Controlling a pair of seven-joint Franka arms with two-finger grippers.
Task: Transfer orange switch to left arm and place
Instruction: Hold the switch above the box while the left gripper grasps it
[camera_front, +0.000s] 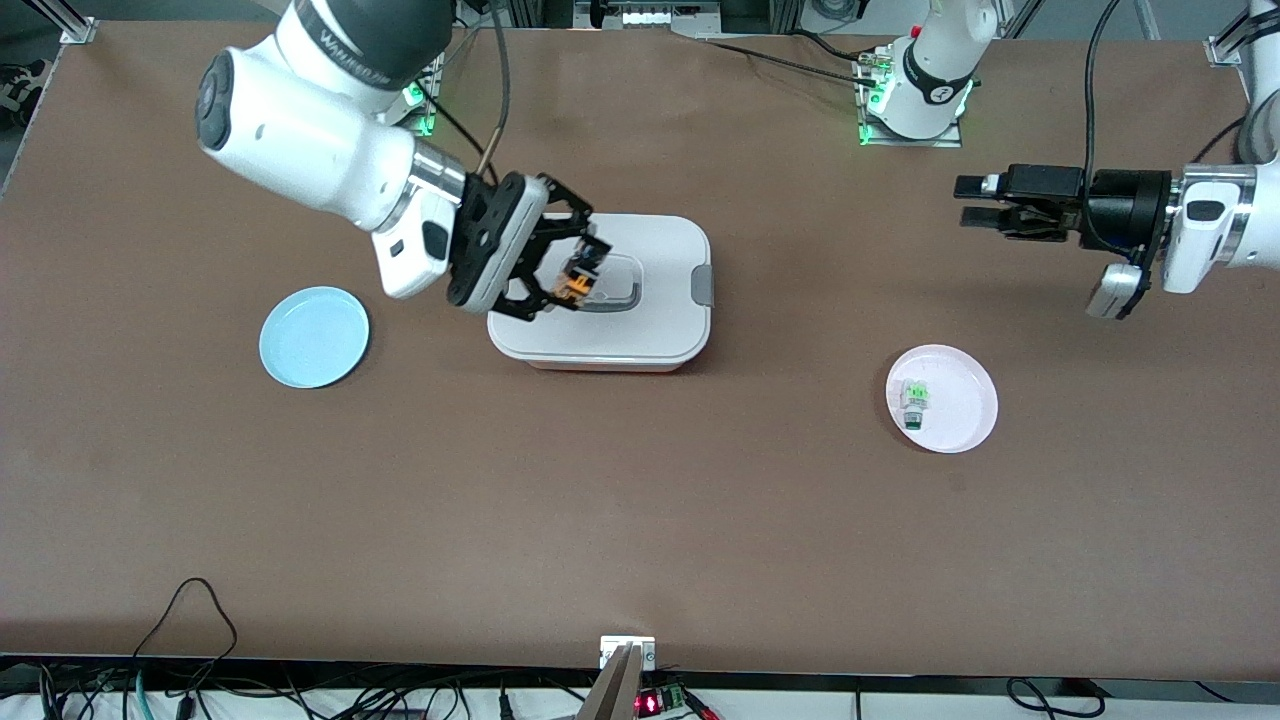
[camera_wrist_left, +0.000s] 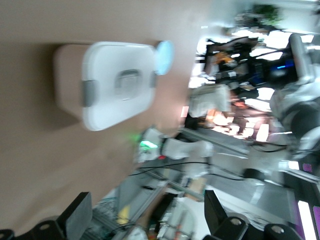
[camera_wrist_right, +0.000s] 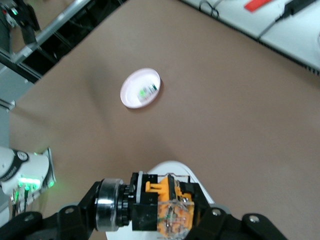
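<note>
Front view: the right gripper (camera_front: 572, 275) is hanging over the smooth white rounded box (camera_front: 655, 330), pinching the orange switch (camera_front: 579, 276). Two round plates, one blue (camera_front: 314, 336), one pink (camera_front: 962, 405) carrying a green-and-white switch (camera_front: 914, 402). The left gripper (camera_front: 968, 203) is moving, fingers parted and empty.

Left wrist view: its fingers (camera_wrist_left: 80, 215) are standing wide apart.

Right wrist view: the switch's black cap (camera_wrist_right: 111, 206) is showing.

A light blue plate (camera_front: 314, 336) lies at about 9 o'clock on the brown table (camera_front: 640, 520). A pale pink plate (camera_front: 942, 398) lies at about 4 o'clock and carries a small green-and-white switch (camera_front: 914, 402) on its 9 o'clock side.
</note>
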